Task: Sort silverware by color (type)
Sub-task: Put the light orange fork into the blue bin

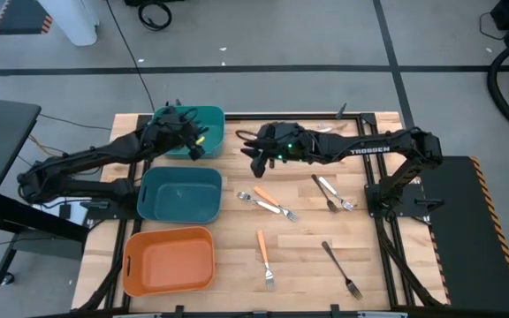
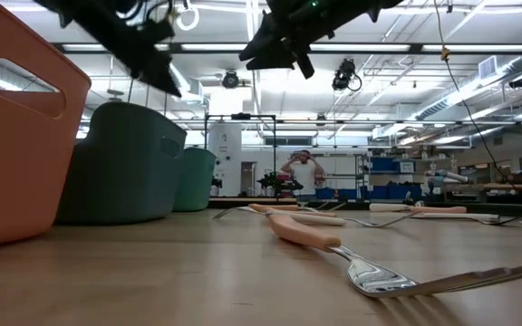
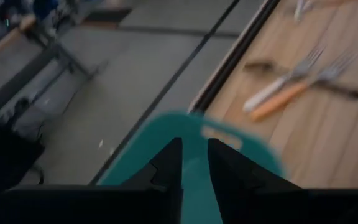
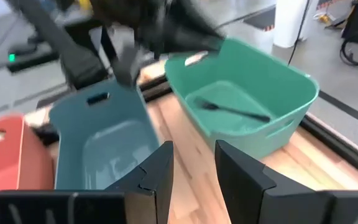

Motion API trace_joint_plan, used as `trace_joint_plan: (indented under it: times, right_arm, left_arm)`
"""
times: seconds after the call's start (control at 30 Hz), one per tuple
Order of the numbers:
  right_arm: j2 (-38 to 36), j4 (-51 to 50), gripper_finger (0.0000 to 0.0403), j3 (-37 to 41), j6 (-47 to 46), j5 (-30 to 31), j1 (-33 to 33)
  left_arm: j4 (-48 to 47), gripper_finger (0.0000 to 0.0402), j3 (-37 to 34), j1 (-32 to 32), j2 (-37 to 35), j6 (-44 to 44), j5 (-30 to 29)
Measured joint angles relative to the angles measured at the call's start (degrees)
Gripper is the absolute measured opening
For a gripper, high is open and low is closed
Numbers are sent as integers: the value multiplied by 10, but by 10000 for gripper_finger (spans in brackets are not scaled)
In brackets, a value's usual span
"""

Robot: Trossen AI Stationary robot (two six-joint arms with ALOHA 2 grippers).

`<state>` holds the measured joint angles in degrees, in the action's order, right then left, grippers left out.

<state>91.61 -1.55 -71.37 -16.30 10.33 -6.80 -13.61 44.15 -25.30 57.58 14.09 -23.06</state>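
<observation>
Three plastic bins are lined up on the left side of the wooden counter: a light teal bin at the far edge, a darker blue-teal bin in the middle, and an orange bin nearest the front. A black utensil is seen lying inside the light teal bin. The left gripper is held above that bin, its fingers parted by a narrow gap with nothing between them. The right gripper is held above the counter just beside the bins, its fingers apart and empty. Several forks are spread over the bare counter: an orange-handled fork near the front, an orange-handled fork crossed with a cream-handled one in the middle, a black fork to the right, and two more near the right arm's base.
</observation>
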Motion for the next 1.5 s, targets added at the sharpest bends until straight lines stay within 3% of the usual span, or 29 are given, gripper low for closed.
trace_joint_plan:
  times: [0.4,0.6,0.8,1.23,1.5]
  right_arm:
    - [0,-25,138,0,-9,3,15]
    - [0,-51,138,0,-58,-11,15]
    - [1,-114,138,2,-67,-14,15]
    - [2,-117,138,54,-66,-46,33]
    - [2,-106,138,90,-62,-45,52]
  left_arm:
    - [0,87,104,80,1,-35,2]
    - [-1,87,106,111,2,-121,2]
    - [0,87,106,138,2,-124,2]
    - [0,87,106,195,2,-129,2]
    - [-16,87,106,218,2,-193,2]
